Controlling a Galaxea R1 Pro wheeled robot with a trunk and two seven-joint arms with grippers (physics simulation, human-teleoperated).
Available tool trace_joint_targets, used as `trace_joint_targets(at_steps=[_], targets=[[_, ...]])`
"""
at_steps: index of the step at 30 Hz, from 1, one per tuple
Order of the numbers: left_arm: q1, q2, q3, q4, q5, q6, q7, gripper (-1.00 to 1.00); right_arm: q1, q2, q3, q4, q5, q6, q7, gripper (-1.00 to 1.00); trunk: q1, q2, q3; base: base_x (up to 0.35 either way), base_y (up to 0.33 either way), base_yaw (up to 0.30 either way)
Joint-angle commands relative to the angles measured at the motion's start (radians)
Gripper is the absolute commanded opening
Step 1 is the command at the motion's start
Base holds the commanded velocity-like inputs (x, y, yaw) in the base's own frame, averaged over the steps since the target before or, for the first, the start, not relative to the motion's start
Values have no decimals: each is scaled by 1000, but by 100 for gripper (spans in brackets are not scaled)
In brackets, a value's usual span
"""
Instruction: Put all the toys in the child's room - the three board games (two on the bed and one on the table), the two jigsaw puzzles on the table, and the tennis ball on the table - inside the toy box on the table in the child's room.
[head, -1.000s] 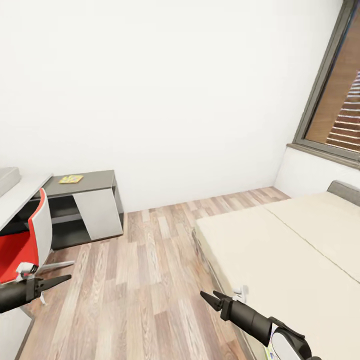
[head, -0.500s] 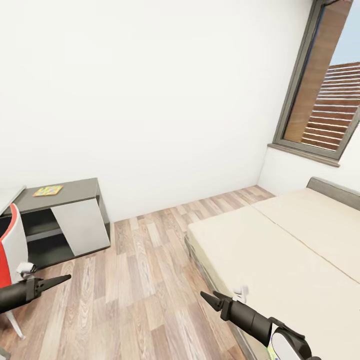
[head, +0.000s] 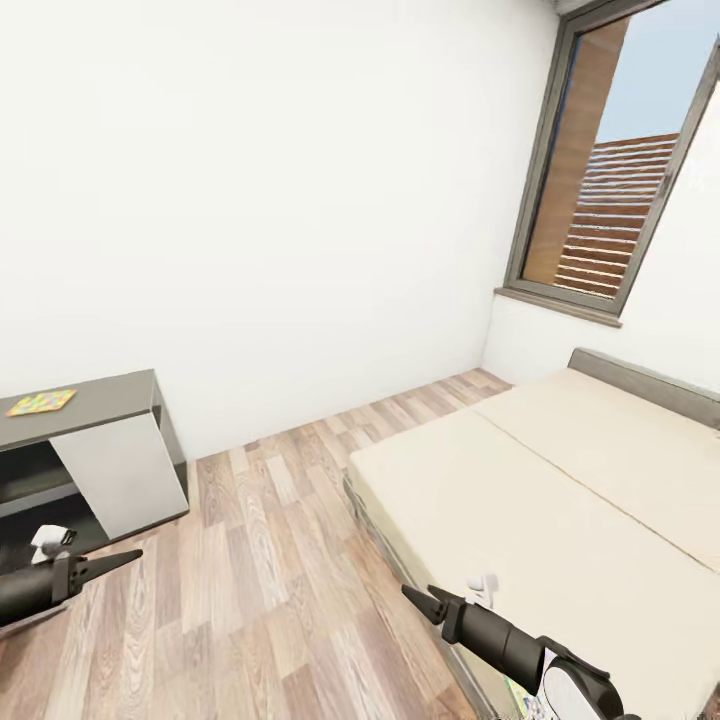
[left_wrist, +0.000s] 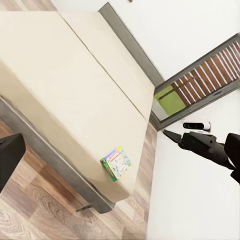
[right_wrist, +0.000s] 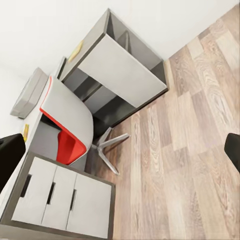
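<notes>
Facing the child's room from the head view: left gripper (head: 128, 555) and right gripper (head: 412, 594) both hang low over the wood floor (head: 270, 560), fingers spread open, nothing held, likely tucked for travel. One jigsaw puzzle (head: 40, 402) lies flat on the lower dark table (head: 100, 398), well left. The bed (head: 560, 500) fills the right side, its near edge just beside the right arm; open floor runs between bed and table, roomy for the base.

Left wrist view: a colourful-bordered white board game (left_wrist: 116, 163) sits at the mattress corner, close to the edge, so reachable from the floor side. The right arm's open gripper shows here too.

Right wrist view: the grey toy box (right_wrist: 29, 93) rests on the long pale top, by the red chair (right_wrist: 67, 132), which crowds that desk edge; drawers (right_wrist: 55, 197) are shut.
</notes>
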Motion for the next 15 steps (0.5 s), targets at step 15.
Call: trace_joint_targets(at_steps=[15], targets=[[0,0,1,0,1,9,-3,100,-1,-1,1,1,-10,7,-1,100,1,-2,13,0,197,-229]])
